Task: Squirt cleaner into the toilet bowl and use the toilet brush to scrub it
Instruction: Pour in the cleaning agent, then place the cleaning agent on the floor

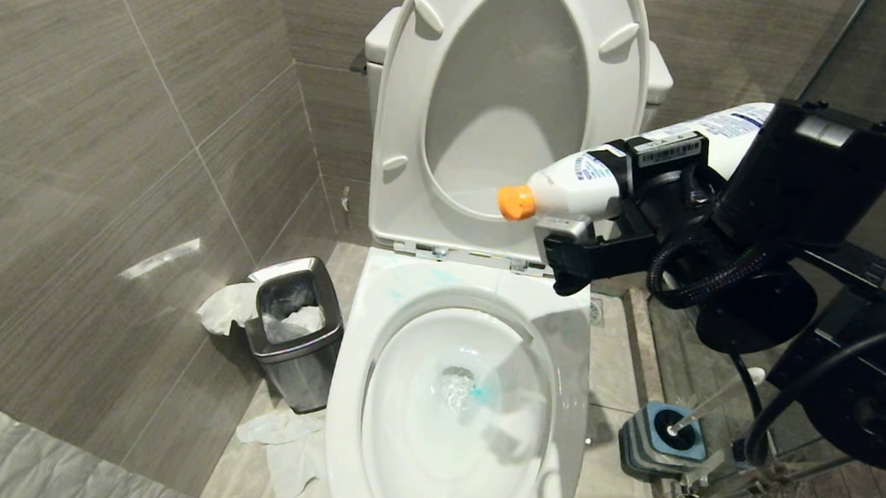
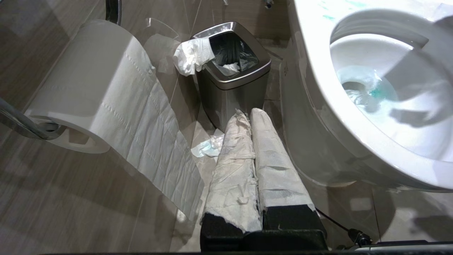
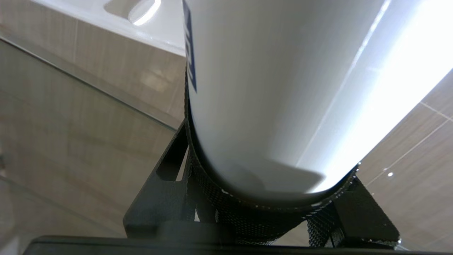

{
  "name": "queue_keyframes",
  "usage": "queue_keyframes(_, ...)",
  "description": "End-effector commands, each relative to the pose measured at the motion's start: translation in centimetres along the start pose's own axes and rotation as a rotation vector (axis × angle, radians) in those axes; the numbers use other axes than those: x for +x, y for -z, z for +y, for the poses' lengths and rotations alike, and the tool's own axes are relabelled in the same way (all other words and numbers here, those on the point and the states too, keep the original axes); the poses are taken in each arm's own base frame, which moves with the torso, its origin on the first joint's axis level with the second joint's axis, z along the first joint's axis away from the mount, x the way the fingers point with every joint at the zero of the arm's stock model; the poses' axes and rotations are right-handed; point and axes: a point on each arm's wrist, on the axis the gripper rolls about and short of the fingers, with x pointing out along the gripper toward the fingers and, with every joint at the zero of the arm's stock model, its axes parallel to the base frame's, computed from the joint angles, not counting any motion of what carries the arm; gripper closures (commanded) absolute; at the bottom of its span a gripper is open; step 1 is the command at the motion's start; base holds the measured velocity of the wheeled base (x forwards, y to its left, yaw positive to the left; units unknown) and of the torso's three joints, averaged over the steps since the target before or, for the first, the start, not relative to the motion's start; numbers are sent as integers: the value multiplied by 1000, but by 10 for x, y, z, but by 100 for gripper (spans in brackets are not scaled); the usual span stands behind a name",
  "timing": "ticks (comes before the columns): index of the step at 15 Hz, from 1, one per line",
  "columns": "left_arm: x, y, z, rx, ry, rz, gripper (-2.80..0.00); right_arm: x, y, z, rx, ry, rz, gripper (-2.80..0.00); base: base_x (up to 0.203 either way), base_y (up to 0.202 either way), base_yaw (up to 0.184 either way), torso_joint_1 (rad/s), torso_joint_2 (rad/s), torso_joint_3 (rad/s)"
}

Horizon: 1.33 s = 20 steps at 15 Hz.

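we hold the white orange-capped cleaner bottle [image 1: 577,187] level above the glossy white ceramic toilet bowl [image 1: 348,369].
right gripper [image 1: 615,208] clamped on bottle; left gripper [image 2: 252,117] closed, parked low by the steel bin [image 2: 231,88].

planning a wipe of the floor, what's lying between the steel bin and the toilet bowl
Only bare floor tile between the steel bin and the toilet bowl; crumpled tissue lies nearer the camera in the head view.

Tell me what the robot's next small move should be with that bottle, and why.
Probably tip the cleaner bottle nozzle-down over the toilet bowl. The right pincer holds it nearly level above the bowl's back rim, orange cap pointing sideways; only faint turquoise tints the water.
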Motion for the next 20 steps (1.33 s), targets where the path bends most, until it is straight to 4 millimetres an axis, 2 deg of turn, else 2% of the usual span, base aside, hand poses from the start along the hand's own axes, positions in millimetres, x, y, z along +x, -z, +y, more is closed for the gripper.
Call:
queue_keyframes(1, 0, 0, 0, 0, 0, 2, 0, 2, -8, 3, 27, -7, -9, 0, 0, 0, 0, 0, 0, 0)
queue_keyframes(7, 0, 0, 0, 2, 1, 2, 0, -6, -28, 9, 239, -26, -65, 0, 0, 0, 0, 0, 0, 0)
queue_keyframes(20, 0, 0, 0, 2, 1, 2, 0, -10, -24, 20, 789, -70, 137, 0, 0, 0, 0, 0, 0, 0)
